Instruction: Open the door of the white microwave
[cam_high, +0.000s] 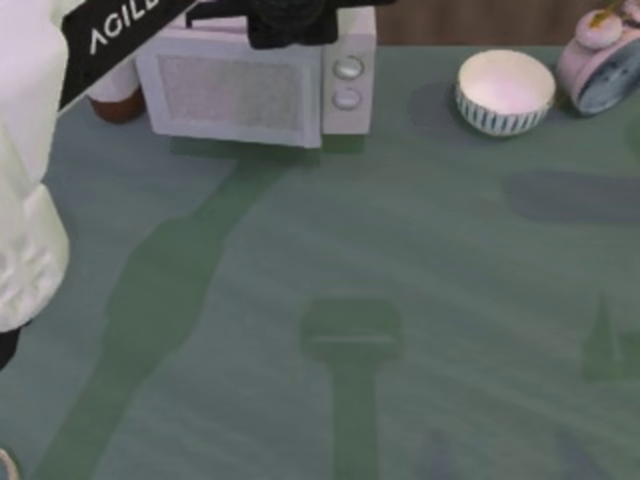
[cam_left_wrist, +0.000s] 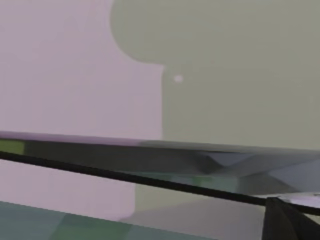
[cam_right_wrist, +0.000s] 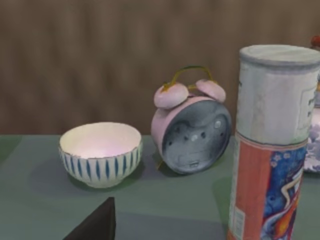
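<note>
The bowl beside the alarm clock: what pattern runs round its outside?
The bowl is white with dark blue vertical stripes; the right wrist view shows it best.

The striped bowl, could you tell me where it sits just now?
In the top view the striped bowl stands toward the table's far right, between the white microwave on its left and the pink alarm clock on its right.

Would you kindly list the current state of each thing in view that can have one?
door: slightly open, its right edge standing out from the front of the white microwave
striped bowl: upright, empty
alarm clock: upright beside the bowl
tall can: upright, lid on
left gripper: above the microwave's top
right gripper: out of the top view
</note>
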